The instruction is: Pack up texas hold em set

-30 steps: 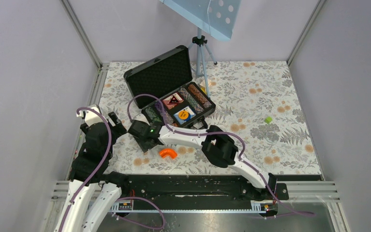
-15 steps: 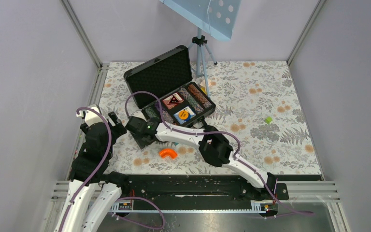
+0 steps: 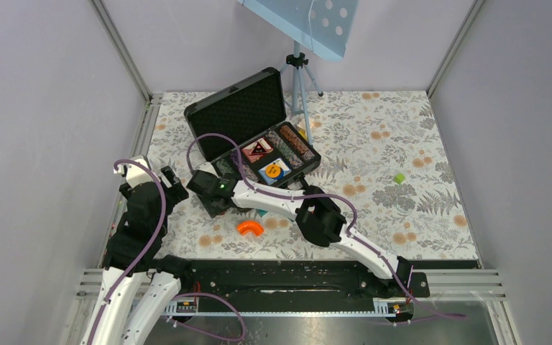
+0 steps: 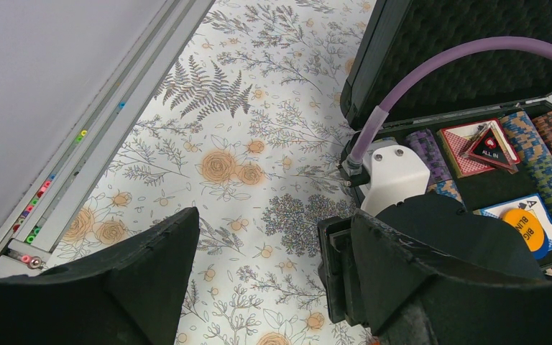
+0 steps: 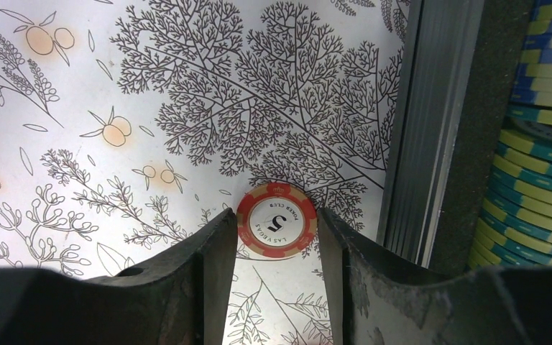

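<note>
The red chip (image 5: pixel 277 228) reads "5" in its white centre, ringed by "LAS VEGAS" and "POKER CLUB" — the numeral is upside down in the right wrist view. The right hand (image 5: pixel 277 213) is closed to a narrow gap on it, its fingers (image 5: pixel 212 277) against either side of the rim. Whether the chip rests on the floral tabletop (image 5: pixel 79 108) or is lifted off it, I cannot tell. It is just beside the metal edge of the black briefcase (image 3: pixel 296 175), outside its near-left end

The briefcase lies with its long axis running from near-left to far-right, its foam-lined lid (image 3: pixel 238 113) standing open on the far-left side. Inside, rows of striped chips (image 4: pixel 546 169) run from the hinge toward the front. A triangular marker (image 4: pixel 490 144) on the red deck (image 4: pixel 458 142) says "ALL IN"; an orange disc (image 4: pixel 528 226) on the blue deck (image 4: pixel 507 209) shows "BIG BLIND"

The left hand (image 4: pixel 266 223) hangs wide open, holding nothing, over the tabletop left of the briefcase
</note>
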Available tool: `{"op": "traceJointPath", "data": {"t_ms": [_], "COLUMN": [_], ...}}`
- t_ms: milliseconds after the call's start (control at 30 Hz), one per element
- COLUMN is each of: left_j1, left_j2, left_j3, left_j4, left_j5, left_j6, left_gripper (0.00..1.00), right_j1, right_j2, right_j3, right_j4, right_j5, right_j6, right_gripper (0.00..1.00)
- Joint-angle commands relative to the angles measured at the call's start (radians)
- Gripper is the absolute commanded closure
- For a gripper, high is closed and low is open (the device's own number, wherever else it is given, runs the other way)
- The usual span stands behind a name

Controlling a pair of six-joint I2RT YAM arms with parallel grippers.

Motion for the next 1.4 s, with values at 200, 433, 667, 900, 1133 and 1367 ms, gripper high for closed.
{"op": "traceJointPath", "data": {"t_ms": [200, 433, 667, 900, 1133, 1367], "left_j1": [0.004, 0.003, 0.003, 0.004, 0.003, 0.003], "left_j2": [-0.01, -0.011, -0.011, -0.011, -0.013, -0.012], "left_j3": [0.0, -0.002, -0.003, -0.002, -0.003, -0.003], "left_j4": [0.048, 0.048, 0.049, 0.049, 0.049, 0.049], "left_j5": [-0.002, 0.0, 0.002, 0.002, 0.001, -0.001], "left_j6": [0.011, 0.011, 0.011, 0.011, 0.011, 0.011], "left_gripper": [0.23, 0.23, 0.23, 0.23, 0.23, 0.23], "right_j1": [-0.024, -0.007, 0.009, 0.013, 0.01, -0.012], "right_j2": [0.061, -0.035, -0.163, -0.159, -0.029, 0.037], "right_j3": [-0.073, -0.243, -0.469, -0.443, -0.189, -0.107], "right_j4": [-0.087, -0.018, 0.102, 0.092, -0.049, -0.077], "right_j5": [-0.018, -0.017, -0.016, 0.006, 0.027, 0.016], "right_j6": [-0.006, 0.011, 0.074, 0.058, 0.015, 0.013], "right_gripper": [0.53, 0.54, 0.55, 0.44, 0.28, 0.37]}}
